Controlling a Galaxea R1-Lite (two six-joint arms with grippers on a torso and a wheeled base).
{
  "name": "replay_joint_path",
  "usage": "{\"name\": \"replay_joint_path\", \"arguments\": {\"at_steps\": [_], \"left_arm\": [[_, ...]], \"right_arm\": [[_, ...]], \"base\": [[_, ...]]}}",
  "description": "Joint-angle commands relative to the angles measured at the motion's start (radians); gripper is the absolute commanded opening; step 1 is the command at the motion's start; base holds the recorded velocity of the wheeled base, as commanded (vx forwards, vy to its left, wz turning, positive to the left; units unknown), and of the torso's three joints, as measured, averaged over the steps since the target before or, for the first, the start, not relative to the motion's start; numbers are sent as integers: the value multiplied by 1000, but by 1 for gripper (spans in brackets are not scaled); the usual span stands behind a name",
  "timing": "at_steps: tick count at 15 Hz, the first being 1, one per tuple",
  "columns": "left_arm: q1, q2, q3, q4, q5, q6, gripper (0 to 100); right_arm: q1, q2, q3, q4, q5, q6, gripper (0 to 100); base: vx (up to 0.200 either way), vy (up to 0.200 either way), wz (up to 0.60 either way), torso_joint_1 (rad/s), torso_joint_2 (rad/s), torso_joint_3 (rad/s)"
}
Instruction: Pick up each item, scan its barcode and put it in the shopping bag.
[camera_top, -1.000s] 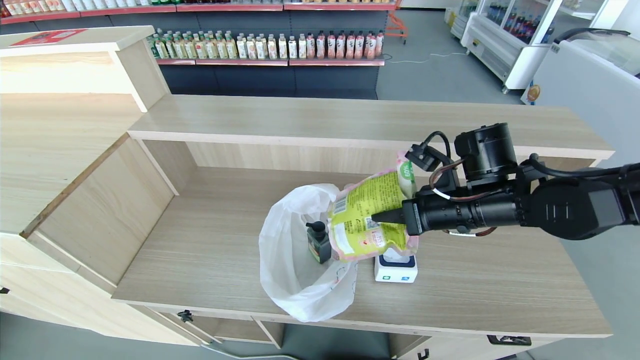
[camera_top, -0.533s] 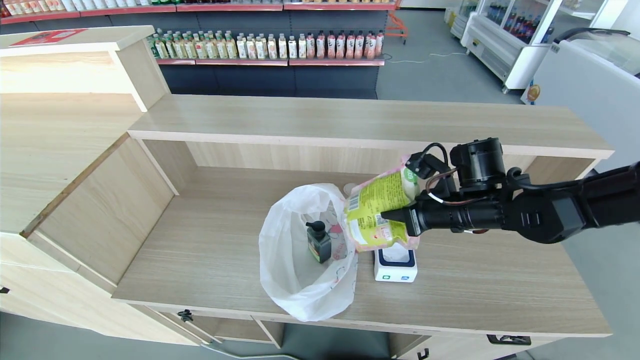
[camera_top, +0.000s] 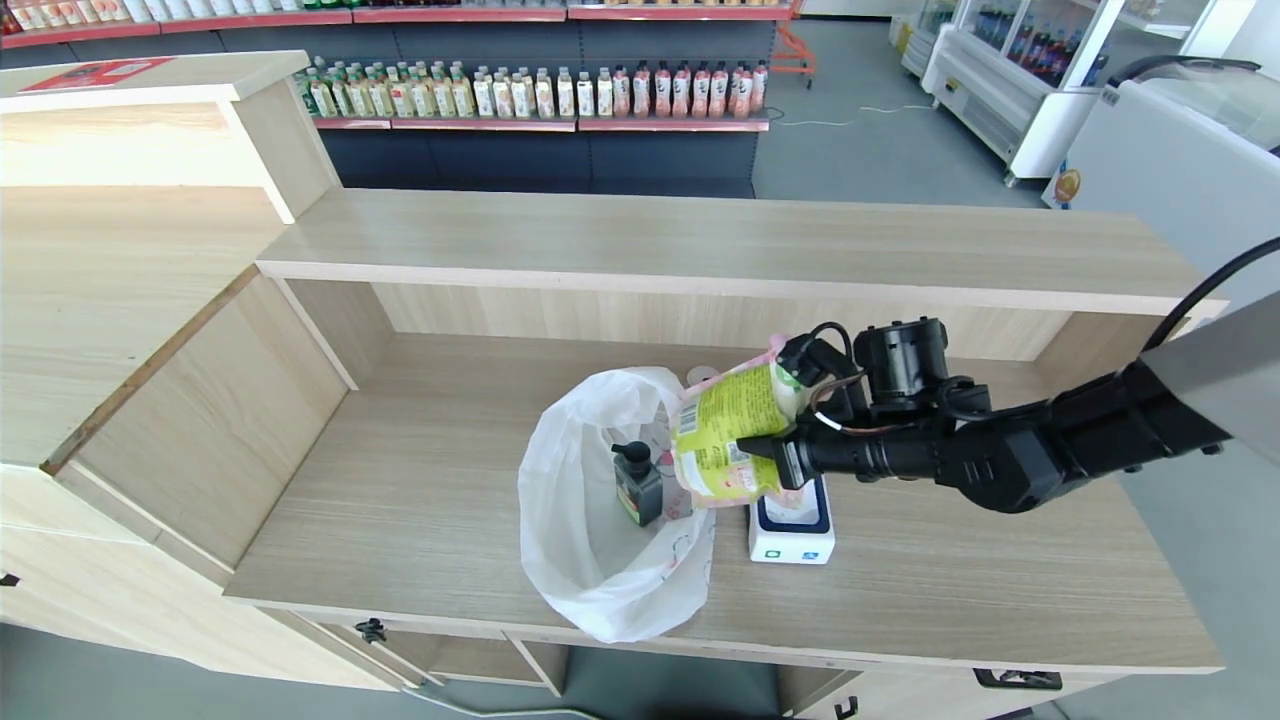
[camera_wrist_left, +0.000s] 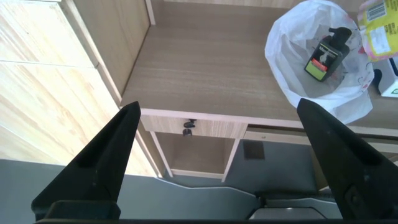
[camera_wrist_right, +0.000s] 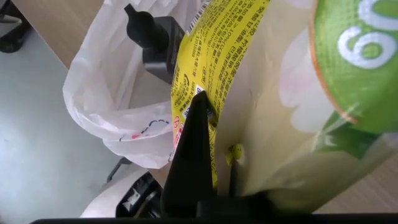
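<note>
The bottle (camera_top: 637, 485) sits in the bag (camera_top: 575, 560) by the counter's (camera_top: 420, 500) front edge, the right gripper (camera_top: 748, 447) is clamped on the pouch (camera_top: 715, 430) at the bag's rim with seemingly only the drop left, and the left gripper (camera_wrist_left: 217, 107) is spread.

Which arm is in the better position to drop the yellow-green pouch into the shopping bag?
Right. The right gripper is shut on the pouch, which hangs at the shopping bag's open rim. The left gripper is open and empty, off the counter's near edge.
</note>
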Motion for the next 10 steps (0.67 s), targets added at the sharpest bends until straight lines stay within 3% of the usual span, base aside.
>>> {"name": "replay_joint_path", "arguments": {"at_steps": [1, 10], "left_arm": [[0, 0, 0, 0, 0, 0, 100], [0, 0, 0, 0, 0, 0, 100]], "right_arm": [[10, 52, -15, -5, 2, 0, 0], [5, 139, -203, -2, 22, 6, 0]], "base": [[0, 0, 0, 0, 0, 0], [0, 0, 0, 0, 0, 0]]}}
